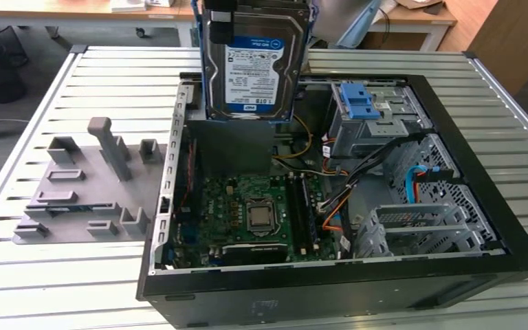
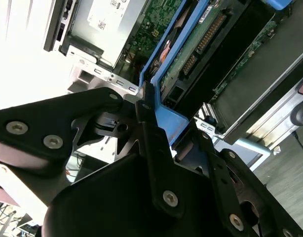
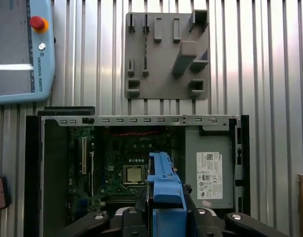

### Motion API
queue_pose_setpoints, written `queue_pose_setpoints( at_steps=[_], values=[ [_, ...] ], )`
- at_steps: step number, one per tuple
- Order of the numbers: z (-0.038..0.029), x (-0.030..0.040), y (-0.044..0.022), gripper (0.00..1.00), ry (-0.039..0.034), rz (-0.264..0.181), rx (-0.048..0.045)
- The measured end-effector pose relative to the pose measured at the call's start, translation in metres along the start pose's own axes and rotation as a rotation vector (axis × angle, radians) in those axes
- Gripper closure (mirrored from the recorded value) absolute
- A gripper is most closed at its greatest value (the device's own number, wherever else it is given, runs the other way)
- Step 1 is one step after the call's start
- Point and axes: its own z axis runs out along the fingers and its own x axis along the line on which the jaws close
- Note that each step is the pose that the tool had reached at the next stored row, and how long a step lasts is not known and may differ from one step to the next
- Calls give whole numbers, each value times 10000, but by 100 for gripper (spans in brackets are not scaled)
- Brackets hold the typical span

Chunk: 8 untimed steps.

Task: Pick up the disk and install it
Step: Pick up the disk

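The disk (image 1: 245, 65), a silver-grey hard drive with a white-and-blue label in a blue carrier frame, hangs upright in the air over the far side of the open computer case (image 1: 484, 179). In the second wrist view my gripper (image 2: 171, 121) is shut on the blue carrier's edge, a black finger (image 2: 147, 128) pressed against it, with the disk's circuit board (image 2: 191, 54) showing past it. The first wrist view looks down past the gripper (image 3: 164, 210) and the blue carrier (image 3: 164, 182) onto the case interior.
Inside the case lie the motherboard (image 1: 255, 213), loose cables, and a grey metal drive bay (image 1: 383, 127) topped by a blue latch piece (image 1: 360, 103). A grey fixture plate (image 1: 80, 189) with upright pegs sits on the slatted table at the exterior view's left. A teach pendant (image 3: 18, 49) lies at the first wrist view's top left.
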Motion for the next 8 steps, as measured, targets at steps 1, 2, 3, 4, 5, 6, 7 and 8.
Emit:
queue_pose_setpoints(
  at_steps=[1,2,3,4,5,6,7,8],
  values=[
    [-2,3,-27,64,1,1,-5],
    [-3,7,-56,64,1,0,-10],
    [-5,10,-83,64,1,0,-15],
    [-6,14,-115,64,1,0,-21],
    [-8,17,-148,64,0,0,-26],
    [-10,20,-180,64,1,0,-32],
    [-11,24,-211,64,1,1,-37],
    [-13,27,-241,64,1,1,-42]
  ],
)
